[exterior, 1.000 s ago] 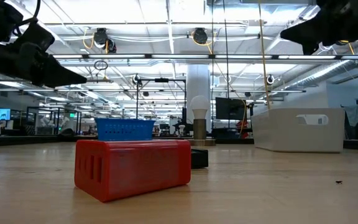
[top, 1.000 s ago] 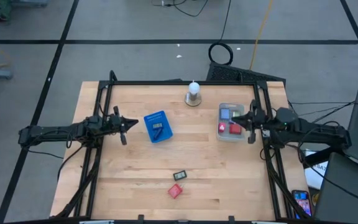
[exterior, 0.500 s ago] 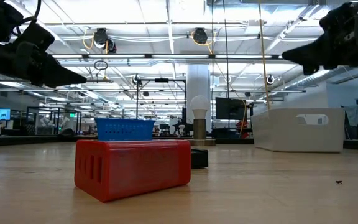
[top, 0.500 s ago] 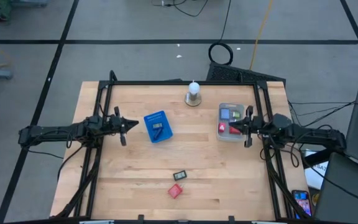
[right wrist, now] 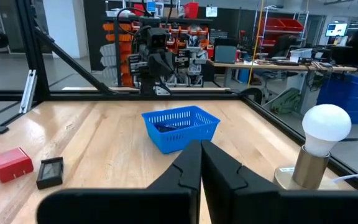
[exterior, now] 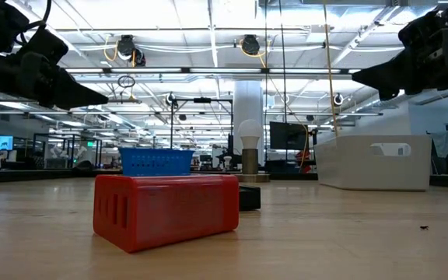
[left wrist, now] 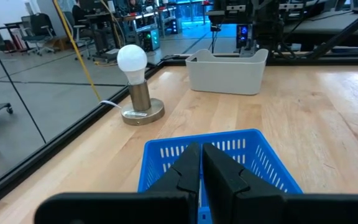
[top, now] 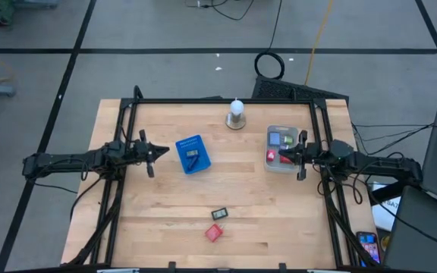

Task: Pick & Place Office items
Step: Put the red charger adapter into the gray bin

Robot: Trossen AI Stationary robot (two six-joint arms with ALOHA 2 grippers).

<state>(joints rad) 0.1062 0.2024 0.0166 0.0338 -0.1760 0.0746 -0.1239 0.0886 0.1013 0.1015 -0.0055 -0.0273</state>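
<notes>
Both tools are pressed together and empty above the desk [top: 241,197]: the left tool [top: 163,151] just left of the blue basket [top: 191,154], the right tool [top: 281,154] over the grey bin [top: 273,165] at the right, which holds red, blue and green pieces. A red block [top: 214,233] and a dark grey piece [top: 220,214] lie at the near edge, well apart from both. Fetching them well likely means spreading the fingers before descending. Since a second ago, the right tool has come down over the bin and closed fully; the left is unchanged.
</notes>
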